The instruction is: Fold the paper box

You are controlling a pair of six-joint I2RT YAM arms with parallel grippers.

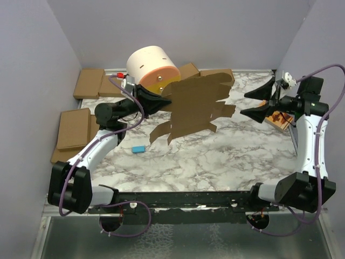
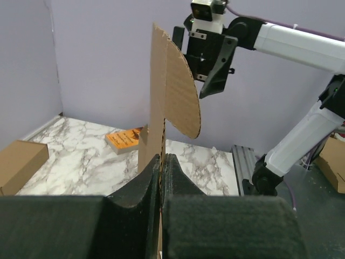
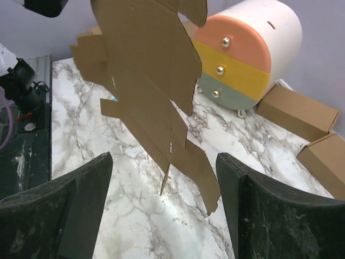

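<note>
The paper box is a wide brown die-cut cardboard sheet (image 1: pixel 197 105) with flaps and slots, held up above the marble table. My left gripper (image 1: pixel 164 101) is shut on its left edge. In the left wrist view the sheet (image 2: pixel 161 102) stands edge-on between the closed fingers (image 2: pixel 137 186). My right gripper (image 1: pixel 257 103) is open and empty, just right of the sheet, pointing at it. In the right wrist view the sheet (image 3: pixel 153 70) hangs ahead of the spread fingers (image 3: pixel 89 183), not touching them.
A white cylinder with orange, yellow and green bands (image 1: pixel 152 66) stands behind the sheet. Ready-made brown boxes (image 1: pixel 74 128) lie at the left and back (image 1: pixel 89 82). An orange booklet (image 1: pixel 280 118) lies under the right gripper. A small blue block (image 1: pixel 138 149) lies on the table.
</note>
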